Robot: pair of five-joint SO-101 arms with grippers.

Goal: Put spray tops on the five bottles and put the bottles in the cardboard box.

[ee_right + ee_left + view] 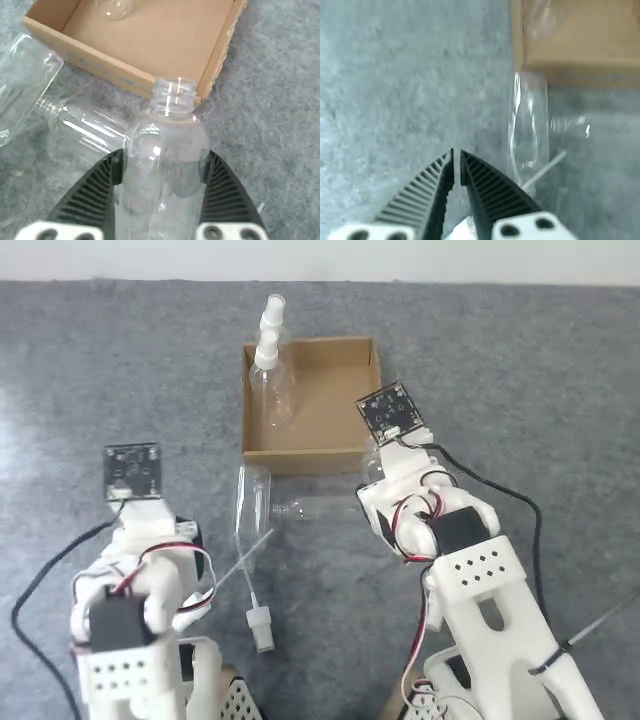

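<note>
My right gripper is shut on a clear uncapped bottle, neck pointing toward the cardboard box; in the high view it sits at the box's near right corner. Two bottles with spray tops lie inside the box on its left side. Two more clear bottles lie on the carpet before the box, one lengthwise and one crosswise. A loose spray top with its thin tube lies near the left arm. My left gripper is shut with nothing in it, just short of the lengthwise bottle.
Grey carpet covers the table all round. The box's near wall stands just beyond the lying bottles. The left arm's base and the right arm's base occupy the near edge, with cables trailing beside them.
</note>
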